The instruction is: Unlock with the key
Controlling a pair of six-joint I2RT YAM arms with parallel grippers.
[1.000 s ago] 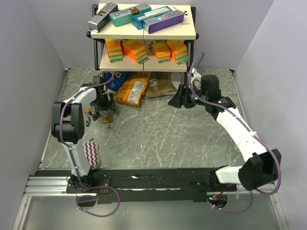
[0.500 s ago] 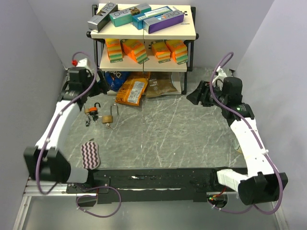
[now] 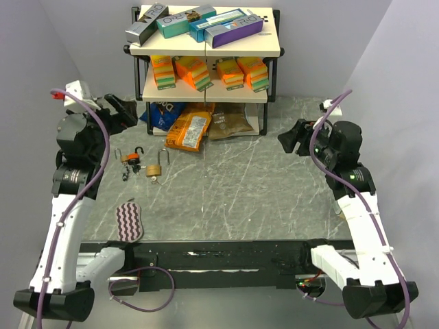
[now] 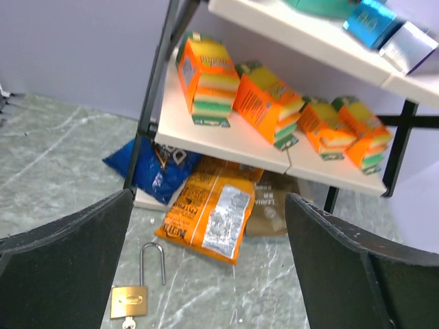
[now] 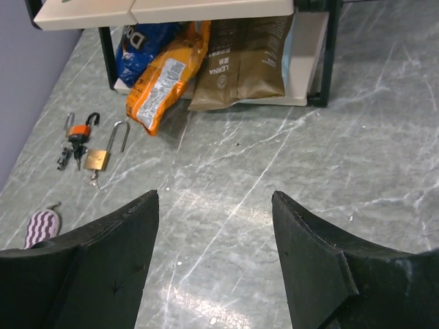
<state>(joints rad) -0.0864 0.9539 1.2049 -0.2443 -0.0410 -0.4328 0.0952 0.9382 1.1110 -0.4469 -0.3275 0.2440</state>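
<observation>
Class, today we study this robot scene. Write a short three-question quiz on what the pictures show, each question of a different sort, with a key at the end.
1. True or false: the left end effector is holding the brass padlock.
2. Multiple choice: where does the orange snack bag lie? A, on the top shelf. B, on the table at the foot of the rack. C, on the far right of the table, away from the rack.
3. Short answer: the brass padlock and the orange padlock lie on which arm's side of the table?

Key: 1 false, it is open and empty, raised clear of the lock. 2 B. 3 the left arm's.
</observation>
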